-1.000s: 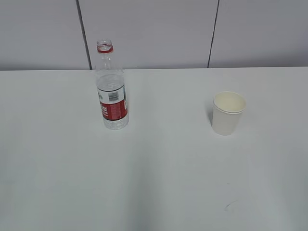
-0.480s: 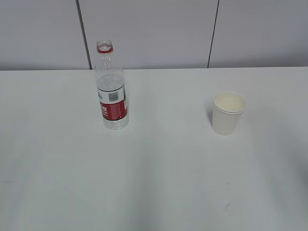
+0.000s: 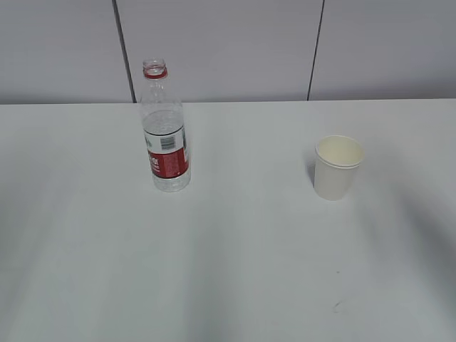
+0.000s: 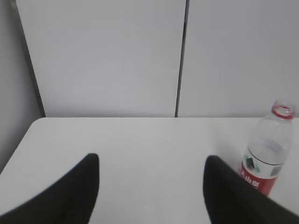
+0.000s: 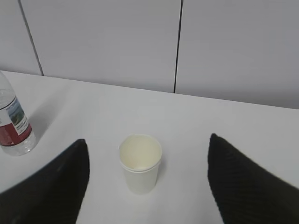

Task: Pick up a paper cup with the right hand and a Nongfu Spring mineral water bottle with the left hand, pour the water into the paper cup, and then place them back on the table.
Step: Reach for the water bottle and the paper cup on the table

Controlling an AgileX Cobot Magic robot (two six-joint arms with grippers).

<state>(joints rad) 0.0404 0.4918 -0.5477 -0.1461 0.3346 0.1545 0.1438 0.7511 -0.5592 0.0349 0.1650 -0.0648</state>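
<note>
The clear Nongfu Spring bottle (image 3: 165, 135) with red neck ring and red-and-white label stands upright, uncapped, on the white table (image 3: 235, 271) at the left. It shows at the right edge of the left wrist view (image 4: 267, 156). The white paper cup (image 3: 338, 168) stands upright at the right. In the right wrist view the cup (image 5: 139, 163) stands ahead, between the two jaws. My left gripper (image 4: 152, 161) is open and empty, with the bottle beyond its right finger. My right gripper (image 5: 148, 142) is open and empty. Neither arm shows in the exterior view.
A small dark scuff mark (image 3: 336, 307) lies on the tabletop near the front right. A grey panelled wall (image 3: 228, 43) stands behind the table's far edge. The bottle also shows at the left edge of the right wrist view (image 5: 13, 126).
The bottle and cup have not moved. Faint shadows on the tabletop have shifted at the front and right.
</note>
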